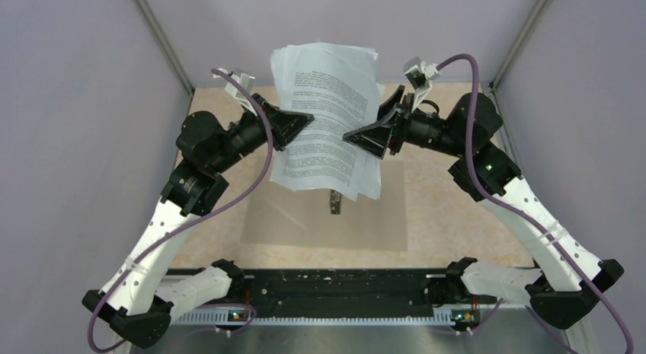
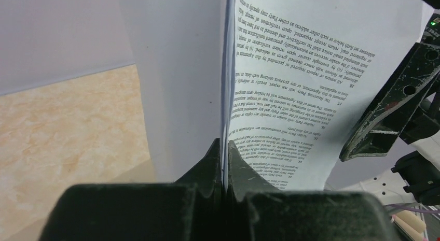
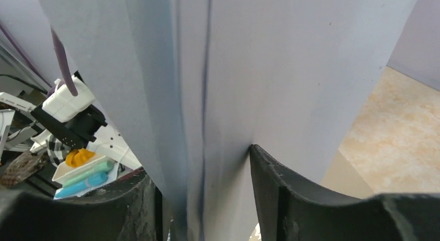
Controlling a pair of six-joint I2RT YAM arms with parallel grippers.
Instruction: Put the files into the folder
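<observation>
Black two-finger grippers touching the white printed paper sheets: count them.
2. The left gripper pinches the white printed paper sheets at their left edge; the right gripper is open around their right side.

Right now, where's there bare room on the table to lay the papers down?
The folder lies open and flat below the lifted files, bare except for its clip at the middle. Bare table also shows right of the folder. Above it is crowded: the left gripper pinches the files, and the right gripper is open around their edge.
</observation>
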